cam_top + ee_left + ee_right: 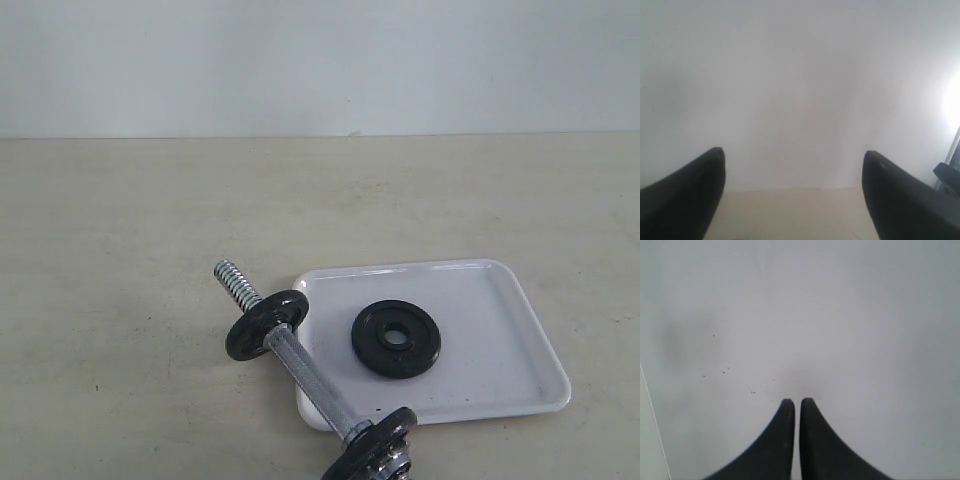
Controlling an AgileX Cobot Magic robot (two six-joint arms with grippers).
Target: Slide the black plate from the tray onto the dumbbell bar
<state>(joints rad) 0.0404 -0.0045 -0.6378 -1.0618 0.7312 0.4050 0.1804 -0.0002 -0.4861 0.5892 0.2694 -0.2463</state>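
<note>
One black plate [396, 338] in tray [520, 330], left pincer [792, 151], right pincer [797, 400] well away

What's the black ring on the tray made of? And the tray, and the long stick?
The black plate looks like cast metal, probably iron: matte, thick raised rim. The tray looks like glossy white plastic, smooth with rounded corners. The dumbbell bar looks like shiny chromed steel, with bright threads.

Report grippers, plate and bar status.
Left gripper open, right gripper shut, both empty. Black plate flat in tray. Dumbbell bar at tray's edge, far threaded tip bare beyond a black plate.
</note>
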